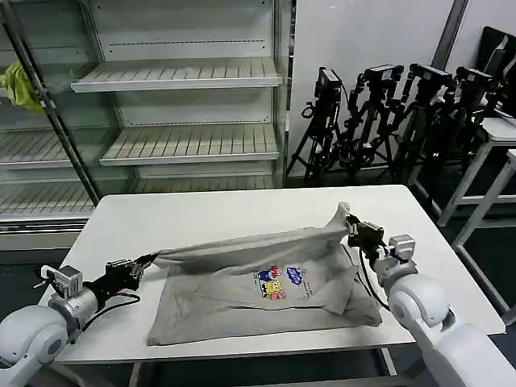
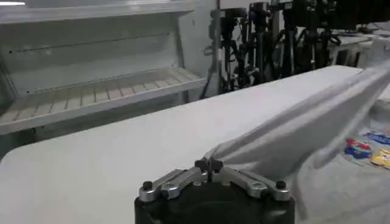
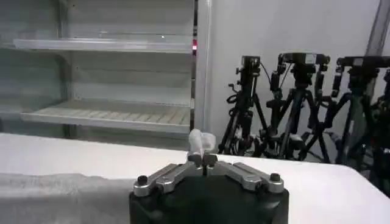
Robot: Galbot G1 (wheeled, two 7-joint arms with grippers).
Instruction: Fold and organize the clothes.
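Observation:
The light grey T-shirt (image 1: 258, 282) lies on the white table (image 1: 210, 218), its cartoon print (image 1: 282, 282) facing up. Its far edge is lifted off the table and stretched between both grippers. My left gripper (image 1: 147, 260) is shut on the shirt's left corner well above the table at the front left. In the left wrist view the left gripper (image 2: 209, 165) pinches the grey cloth (image 2: 304, 128). My right gripper (image 1: 350, 223) is shut on the right corner, held higher. A tuft of cloth (image 3: 200, 141) sticks up from the right gripper (image 3: 202, 160).
Empty metal shelves (image 1: 177, 76) stand behind the table, with a yellow-green cloth (image 1: 20, 85) at their left end. Black camera tripods (image 1: 387, 121) stand at the back right. Another white table (image 1: 504, 133) is at the far right.

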